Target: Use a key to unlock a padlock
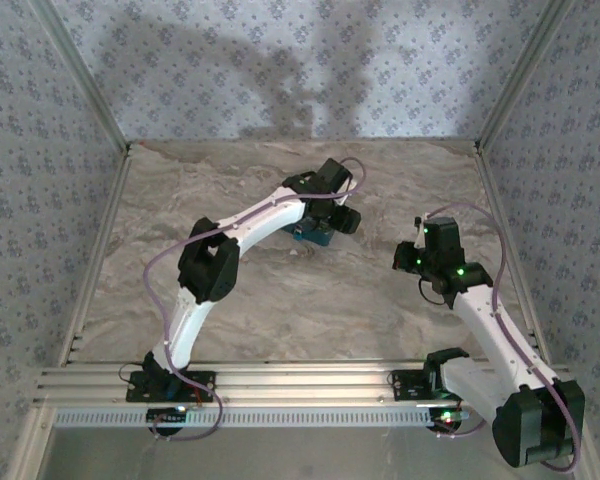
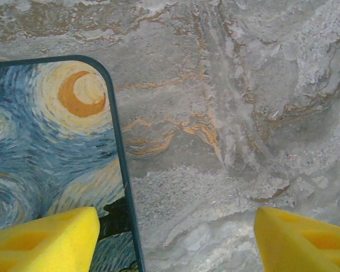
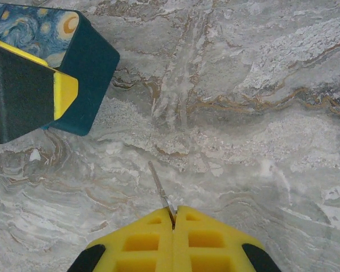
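A thin silver key (image 3: 159, 185) sticks out forward from my right gripper (image 3: 174, 212), which is shut on it above the marble table. In the top view that right gripper (image 1: 406, 258) hangs right of centre. My left gripper (image 2: 175, 243) is open: one yellow finger (image 2: 42, 241) is over the lid of the starry-night tin (image 2: 39, 141), the other finger (image 2: 303, 241) over bare table. The top view has the left gripper (image 1: 325, 222) on top of the tin (image 1: 308, 235). The padlock is hidden or out of view.
The tin (image 3: 88, 62) stands at the far left of the right wrist view, with the left arm's finger (image 3: 22, 85) against it. The marble table (image 1: 280, 300) is walled by patterned panels and metal posts (image 1: 510, 80). A rail (image 1: 300, 385) runs along the near edge.
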Controlling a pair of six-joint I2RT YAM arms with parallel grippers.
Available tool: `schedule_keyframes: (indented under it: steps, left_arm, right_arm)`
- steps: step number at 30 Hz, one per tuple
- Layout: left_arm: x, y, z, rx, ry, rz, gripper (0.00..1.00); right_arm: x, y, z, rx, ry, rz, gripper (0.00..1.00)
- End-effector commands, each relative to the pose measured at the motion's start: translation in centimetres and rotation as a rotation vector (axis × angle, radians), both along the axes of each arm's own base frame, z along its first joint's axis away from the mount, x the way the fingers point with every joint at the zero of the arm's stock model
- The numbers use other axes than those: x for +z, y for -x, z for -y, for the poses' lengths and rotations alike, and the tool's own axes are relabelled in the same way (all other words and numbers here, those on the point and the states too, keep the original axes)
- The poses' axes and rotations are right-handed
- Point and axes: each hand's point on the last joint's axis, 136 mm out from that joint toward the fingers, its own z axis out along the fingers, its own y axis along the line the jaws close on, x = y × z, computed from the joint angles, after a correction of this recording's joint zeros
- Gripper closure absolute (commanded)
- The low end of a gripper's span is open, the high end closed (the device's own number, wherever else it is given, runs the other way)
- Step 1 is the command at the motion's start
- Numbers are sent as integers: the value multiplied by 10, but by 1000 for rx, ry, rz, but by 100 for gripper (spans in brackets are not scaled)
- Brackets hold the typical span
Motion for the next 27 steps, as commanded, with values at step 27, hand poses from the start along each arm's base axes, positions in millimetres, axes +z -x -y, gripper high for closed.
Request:
schedule_keyframes:
  steps: [27]
  left_arm:
    - [110,4,-64,48,225,173,15]
  right_arm:
    - [19,-30,-64,239,-212,68,100]
